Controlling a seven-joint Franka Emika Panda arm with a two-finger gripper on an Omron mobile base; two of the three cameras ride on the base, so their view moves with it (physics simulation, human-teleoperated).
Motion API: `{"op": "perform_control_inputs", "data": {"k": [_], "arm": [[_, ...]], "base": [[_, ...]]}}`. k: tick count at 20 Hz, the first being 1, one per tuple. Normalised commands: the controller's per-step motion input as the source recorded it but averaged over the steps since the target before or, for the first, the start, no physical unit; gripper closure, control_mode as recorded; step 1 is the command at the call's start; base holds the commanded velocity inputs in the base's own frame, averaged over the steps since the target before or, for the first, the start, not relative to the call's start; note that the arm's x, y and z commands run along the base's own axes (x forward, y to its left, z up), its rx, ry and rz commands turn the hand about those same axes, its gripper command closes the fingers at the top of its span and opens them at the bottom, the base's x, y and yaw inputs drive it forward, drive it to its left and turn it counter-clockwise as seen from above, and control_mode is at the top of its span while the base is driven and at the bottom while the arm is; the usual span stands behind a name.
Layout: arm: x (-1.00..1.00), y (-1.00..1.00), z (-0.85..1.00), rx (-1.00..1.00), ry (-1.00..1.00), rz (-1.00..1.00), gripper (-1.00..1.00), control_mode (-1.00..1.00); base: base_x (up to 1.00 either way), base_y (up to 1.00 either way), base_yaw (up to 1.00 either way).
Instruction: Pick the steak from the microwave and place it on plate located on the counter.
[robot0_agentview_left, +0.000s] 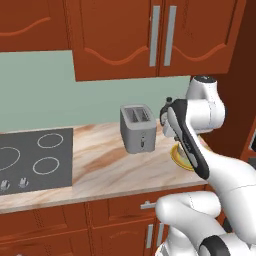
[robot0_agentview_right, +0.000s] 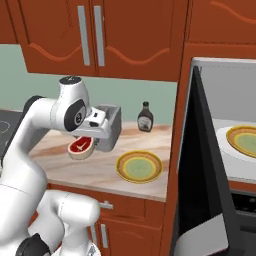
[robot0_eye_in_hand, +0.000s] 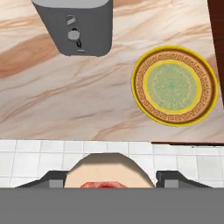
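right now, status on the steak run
Gripper shut on steak, above the counter. Plate bare, off to its right. Toaster behind, not blocking.

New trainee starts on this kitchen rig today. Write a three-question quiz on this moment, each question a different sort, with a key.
1. True or false: the steak already lies on the plate.
2. Multiple choice: what stands on the counter nearest the plate? A) toaster B) kettle C) pan
3. Fill in: the tool is shut on the ____.

Key: 1 false, the steak is held above the counter, apart from the plate. 2 A. 3 steak.
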Motion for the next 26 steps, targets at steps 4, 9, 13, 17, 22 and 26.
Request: {"op": "perform_control_inputs", "data": {"k": [4,9,13,17,22,26], "arm": [[0.00,0.00,0.00,0.00,0.00,0.00,1.00,1.00],[0.50,-0.17,-0.27,0.00,0.00,-0.16,1.00,-1.00],[0.75,-0.24,-0.47,0.00,0.00,-0.22,1.00,-1.00],[0.96,-0.19,-0.56,0.00,0.00,-0.22,1.00,-1.00],[0.91,-0.28,-0.71,0.01,0.01,-0.19,1.00,-1.00],[0.69,-0.30,-0.67,0.00,0.02,-0.15,1.00,-1.00]], "base": [[0.04,-0.33,-0.12],[0.06,-0.06,-0.04],[0.00,0.00,0.00],[0.00,0.00,0.00],[0.00,0.00,0.00],[0.00,0.00,0.00]]}}
